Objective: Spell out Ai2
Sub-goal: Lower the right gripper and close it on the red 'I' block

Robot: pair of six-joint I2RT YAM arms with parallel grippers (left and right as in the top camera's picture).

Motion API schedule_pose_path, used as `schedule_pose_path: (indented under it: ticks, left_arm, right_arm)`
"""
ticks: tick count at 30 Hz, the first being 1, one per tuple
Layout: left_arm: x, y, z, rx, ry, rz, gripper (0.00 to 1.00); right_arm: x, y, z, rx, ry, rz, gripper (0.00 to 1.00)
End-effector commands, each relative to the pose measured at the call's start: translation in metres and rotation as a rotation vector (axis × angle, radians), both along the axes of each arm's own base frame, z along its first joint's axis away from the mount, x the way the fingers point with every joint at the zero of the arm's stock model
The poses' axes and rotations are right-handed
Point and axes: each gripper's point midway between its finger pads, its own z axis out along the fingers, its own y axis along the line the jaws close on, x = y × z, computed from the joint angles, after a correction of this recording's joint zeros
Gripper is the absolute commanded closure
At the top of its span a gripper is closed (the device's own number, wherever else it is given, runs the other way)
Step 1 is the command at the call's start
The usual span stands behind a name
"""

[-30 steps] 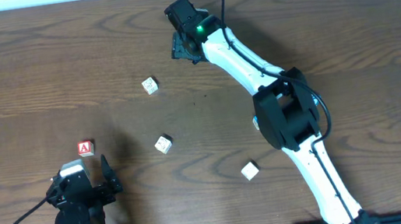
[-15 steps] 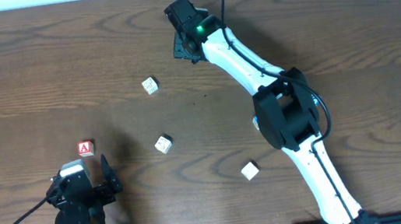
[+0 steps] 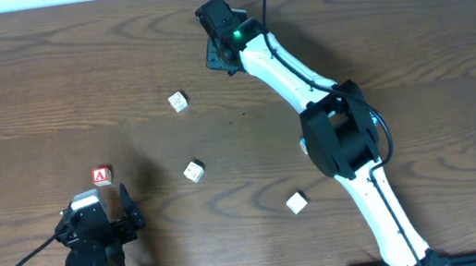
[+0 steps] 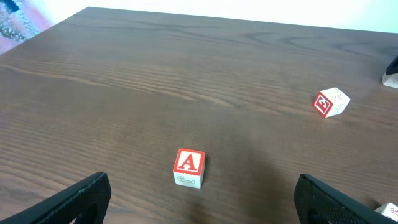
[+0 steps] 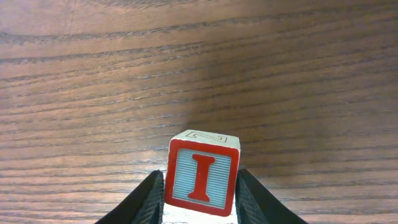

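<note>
The red-and-white A block (image 3: 101,176) lies on the table just ahead of my left gripper (image 3: 102,211), which is open and empty. In the left wrist view the A block (image 4: 189,167) sits between and beyond the open fingers (image 4: 202,208). My right gripper (image 3: 216,57) is at the far middle of the table. In the right wrist view it (image 5: 199,200) is shut on the I block (image 5: 202,174), red letter facing the camera, low over the wood. No block showing a 2 can be made out.
Loose blocks lie at the upper middle (image 3: 178,101), the centre (image 3: 193,170) and the lower right (image 3: 296,202). The left wrist view shows one with a red face (image 4: 330,102). The right arm (image 3: 306,86) stretches diagonally over the table's right middle.
</note>
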Motion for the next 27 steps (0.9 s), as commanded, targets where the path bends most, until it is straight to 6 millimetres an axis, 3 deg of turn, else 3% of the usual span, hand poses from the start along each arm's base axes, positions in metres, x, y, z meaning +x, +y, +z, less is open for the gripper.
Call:
schedule_pose_path:
  ticks: [1,11,27]
  left_arm:
    - [0.0,0.001,-0.009,-0.014,0.016,0.009,0.05]
    - [0.0,0.001,-0.009,-0.014,0.016,0.009,0.05]
    - [0.0,0.001,-0.009,-0.014,0.016,0.009,0.05]
  right_arm:
    - [-0.002,-0.001,-0.008,-0.025,0.005,0.001,0.64]
    - [-0.003,-0.002,-0.009,-0.05,0.003,0.049,0.7]
    - [-0.014,-0.008,-0.014,-0.14,0.043,0.181,0.71]
